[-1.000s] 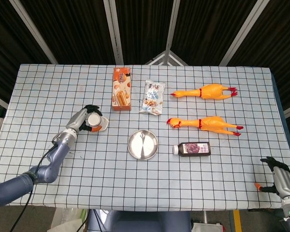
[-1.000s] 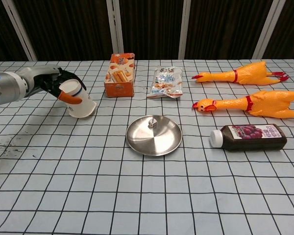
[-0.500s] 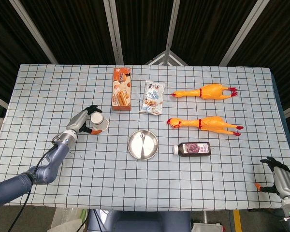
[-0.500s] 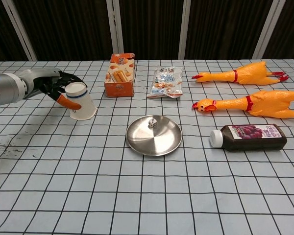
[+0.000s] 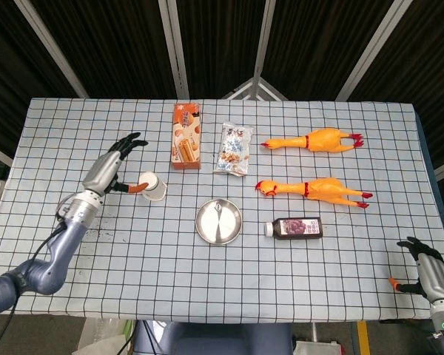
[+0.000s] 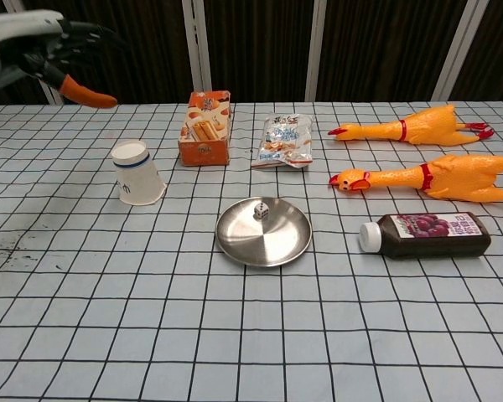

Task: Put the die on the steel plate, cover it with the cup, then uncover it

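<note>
At centre frame we see the steel plate point(image 6: 264, 235) with the die point(image 6: 262, 210) resting on it. The paper cup point(image 6: 137, 172) stands inverted at left. Our left hand point(image 6: 49, 54) hovers released above it; our right hand point(image 5: 423, 268), lower right, grasps nothing.

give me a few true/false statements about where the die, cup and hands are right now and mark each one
1. The die lies on the steel plate. True.
2. The paper cup covers the die. False: it stands mouth down on the table, left of the plate, and the die is uncovered.
3. The left hand holds the cup. False: it is raised above the table, fingers spread, holding nothing.
4. The right hand is at the near right corner of the table, far from the plate. True.
5. The juice bottle stands upright beside the plate. False: it lies on its side, right of the plate.
</note>
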Motion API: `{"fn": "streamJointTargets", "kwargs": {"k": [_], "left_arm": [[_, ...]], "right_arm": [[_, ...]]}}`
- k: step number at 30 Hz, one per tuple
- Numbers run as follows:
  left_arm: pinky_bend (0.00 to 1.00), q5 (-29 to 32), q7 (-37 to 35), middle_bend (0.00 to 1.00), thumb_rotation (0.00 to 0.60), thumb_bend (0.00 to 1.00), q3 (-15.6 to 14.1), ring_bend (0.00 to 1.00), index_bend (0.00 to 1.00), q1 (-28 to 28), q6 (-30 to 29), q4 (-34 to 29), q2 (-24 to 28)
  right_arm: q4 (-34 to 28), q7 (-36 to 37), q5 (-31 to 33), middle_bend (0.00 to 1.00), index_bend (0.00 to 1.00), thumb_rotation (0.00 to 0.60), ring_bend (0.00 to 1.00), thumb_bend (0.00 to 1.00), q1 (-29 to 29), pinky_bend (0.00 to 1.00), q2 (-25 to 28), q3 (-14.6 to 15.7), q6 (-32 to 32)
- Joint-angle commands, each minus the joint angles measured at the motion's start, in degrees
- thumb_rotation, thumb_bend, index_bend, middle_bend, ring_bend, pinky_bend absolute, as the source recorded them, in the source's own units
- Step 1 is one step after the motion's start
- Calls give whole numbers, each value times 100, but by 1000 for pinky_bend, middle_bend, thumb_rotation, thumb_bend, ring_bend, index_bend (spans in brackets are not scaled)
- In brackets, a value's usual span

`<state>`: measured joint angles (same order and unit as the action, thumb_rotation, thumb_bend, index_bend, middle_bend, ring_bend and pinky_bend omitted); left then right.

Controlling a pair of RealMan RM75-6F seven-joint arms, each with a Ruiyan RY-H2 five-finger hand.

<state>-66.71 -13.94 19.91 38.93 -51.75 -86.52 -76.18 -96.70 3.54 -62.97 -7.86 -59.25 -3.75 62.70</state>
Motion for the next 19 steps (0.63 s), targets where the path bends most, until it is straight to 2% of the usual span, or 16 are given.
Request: {"fn": "streamJointTargets", "kwargs": {"k": [1, 4, 7, 11, 16, 19], "left_arm": [[0, -1309, 1012, 173, 600, 304, -510, 0, 332, -1194, -1796, -1122, 1117], [0, -1810, 1923, 178, 600, 304, -1096, 0, 355, -1963, -2770, -1255, 1269], [0, -2012, 2478, 171, 600, 304, -1477, 0, 361, -2503, -3418, -1187, 1137], [0, -2073, 2945, 157, 600, 304, -1800, 0, 346, -2988, -3928, -1016, 841], [0, -1980, 3330, 152, 600, 305, -1817, 0, 342, -3223, -4239, -610, 477], [0, -1855, 3295, 130, 600, 305, -1804, 0, 304, -3221, -4122, -493, 404]], "right_arm": [[-4, 3, -129, 101, 215, 600, 105, 232, 51, 41, -4, -25, 195], [79, -192, -286, 100, 183, 600, 105, 231, 103, 9, -72, -41, 516], [172, -455, -460, 100, 161, 600, 102, 231, 134, 0, -187, -44, 822], [287, -711, -728, 97, 142, 600, 95, 231, 170, 0, -340, -40, 1181], [325, -740, -865, 96, 137, 600, 89, 231, 229, 0, -442, -40, 1391], [329, -769, -876, 91, 131, 600, 83, 231, 234, 0, -450, -19, 1376]]}}
